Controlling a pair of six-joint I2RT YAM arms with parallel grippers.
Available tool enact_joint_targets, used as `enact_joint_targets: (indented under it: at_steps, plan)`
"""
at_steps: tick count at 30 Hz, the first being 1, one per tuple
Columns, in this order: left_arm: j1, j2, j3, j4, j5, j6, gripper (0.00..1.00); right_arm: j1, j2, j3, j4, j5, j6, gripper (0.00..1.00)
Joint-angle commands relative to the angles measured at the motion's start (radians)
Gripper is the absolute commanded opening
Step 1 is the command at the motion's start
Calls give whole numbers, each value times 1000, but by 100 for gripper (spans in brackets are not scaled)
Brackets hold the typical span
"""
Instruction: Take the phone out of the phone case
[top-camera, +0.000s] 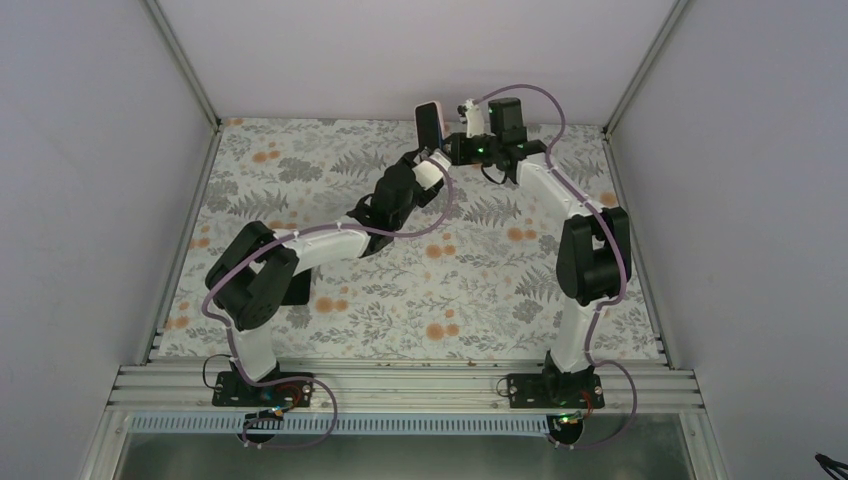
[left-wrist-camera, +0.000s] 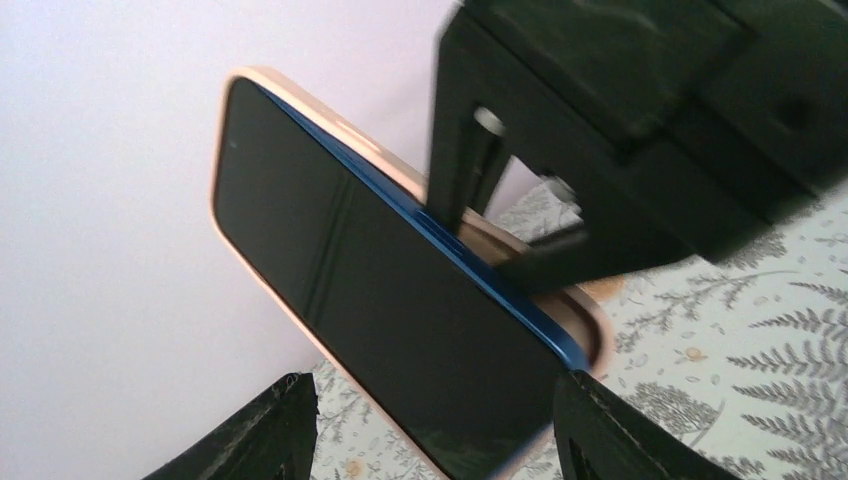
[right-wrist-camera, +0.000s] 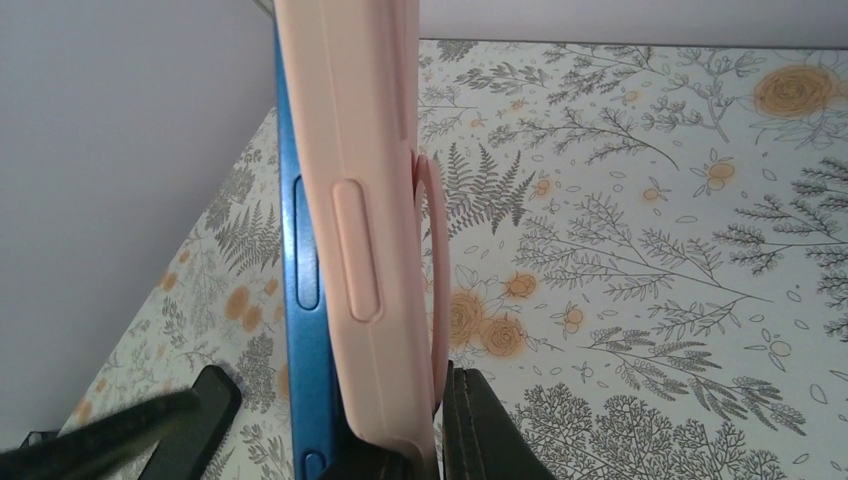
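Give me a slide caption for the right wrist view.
Right end effector holding the pink case, edge of the blue phone exposed beside it.

**Phone case**: plain pale pink all over. **Phone**: glossy black screen, bright blue edge. **Table cover**: off-white, printed with grey ferns and leafy sprigs and scattered orange flowers. **Left arm** and **right arm**: black joints, white links, mauve cables along each. **Walls**, left, right and far: plain pale lilac-grey. **Rail** at the near edge: silver-grey metal.
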Motion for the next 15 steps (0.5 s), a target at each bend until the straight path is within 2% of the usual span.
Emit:
enact_joint_targets:
  at_steps: [1, 6, 15]
  plan:
    - [8, 15, 48, 54, -27, -22, 59, 3, -39, -32, 88, -55, 19, 4]
    - [4, 46, 92, 12, -4, -44, 59, 2, -39, -41, 102, -81, 43, 4]
    - [2, 8, 54, -53, 59, -92, 59, -4, -33, -26, 126, -50, 40, 4]
